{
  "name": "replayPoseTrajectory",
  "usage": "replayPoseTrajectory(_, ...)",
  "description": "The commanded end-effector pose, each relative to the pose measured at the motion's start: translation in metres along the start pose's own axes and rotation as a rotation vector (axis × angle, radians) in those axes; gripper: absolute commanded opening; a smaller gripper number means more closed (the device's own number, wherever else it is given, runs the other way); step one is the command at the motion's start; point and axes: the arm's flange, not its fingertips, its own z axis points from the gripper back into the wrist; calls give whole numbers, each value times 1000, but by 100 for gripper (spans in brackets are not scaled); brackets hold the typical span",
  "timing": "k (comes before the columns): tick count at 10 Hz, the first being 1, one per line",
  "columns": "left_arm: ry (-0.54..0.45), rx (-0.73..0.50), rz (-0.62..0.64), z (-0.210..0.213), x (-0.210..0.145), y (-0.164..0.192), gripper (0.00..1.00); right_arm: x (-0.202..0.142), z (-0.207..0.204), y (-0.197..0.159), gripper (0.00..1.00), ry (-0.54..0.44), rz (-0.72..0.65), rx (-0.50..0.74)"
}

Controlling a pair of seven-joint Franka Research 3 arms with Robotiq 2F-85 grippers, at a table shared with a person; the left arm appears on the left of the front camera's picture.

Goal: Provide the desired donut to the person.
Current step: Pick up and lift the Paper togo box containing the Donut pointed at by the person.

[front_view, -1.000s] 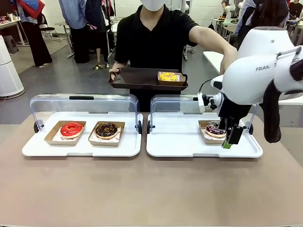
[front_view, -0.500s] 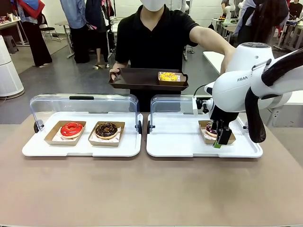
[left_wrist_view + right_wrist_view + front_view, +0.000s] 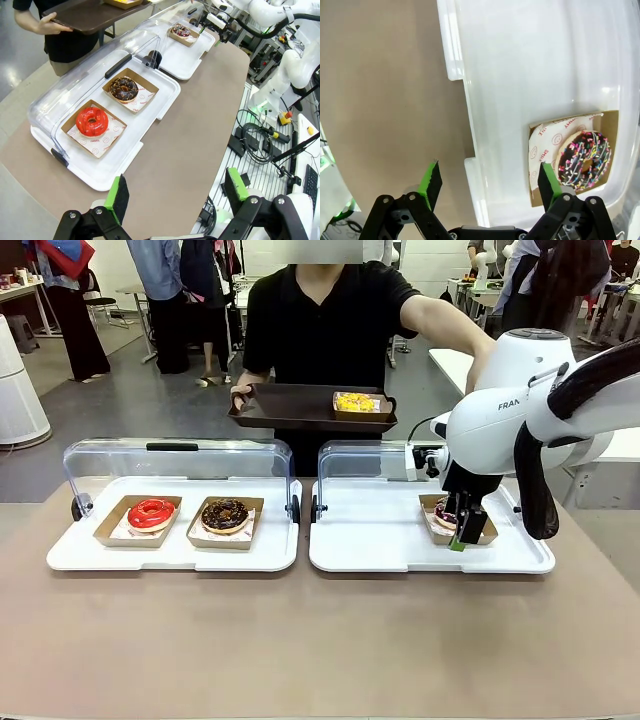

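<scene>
The sprinkled donut (image 3: 446, 512) sat in its cardboard box (image 3: 609, 119) toward the right end of the right white tray (image 3: 370, 532), and I took that one to be the one wanted, since the right gripper (image 3: 490, 184) hung right over the box's near edge. Its jaws stood spread wide with nothing in them. In the wrist view, one green pad was over the box's papered rim beside the donut and the other was out over the bare table (image 3: 320, 640), with the tray's raised lip between them. So the step in hand looked like the approach before the grasp. To my eye the next move called for shifting inward until the fingers bracketed a box wall, then closing gently, not pinching the icing. The rest of that tray's floor was bare, which left sideways room, but the clear lid (image 3: 360, 460) stood open behind it, so the lift would have to clear that before reaching the person's brown serving tray (image 3: 290, 405), held beyond it with a yellow donut (image 3: 354, 401) already on board. The left tray (image 3: 170, 552) kept a red donut (image 3: 151, 512) and a chocolate donut (image 3: 225, 513). The left gripper (image 3: 177, 190) hovered well apart, jaws wide and empty, near the table's edge.
</scene>
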Motion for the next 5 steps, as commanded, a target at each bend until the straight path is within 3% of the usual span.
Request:
replayPoseTrajectory(1,-6,-2,-5,1,-1,-1,100,-1,0,3,100,1,3,1)
replayPoseTrajectory(5,-6,-2,-5,1,-1,-1,100,-11,-28,8,100,-2,-2,-17)
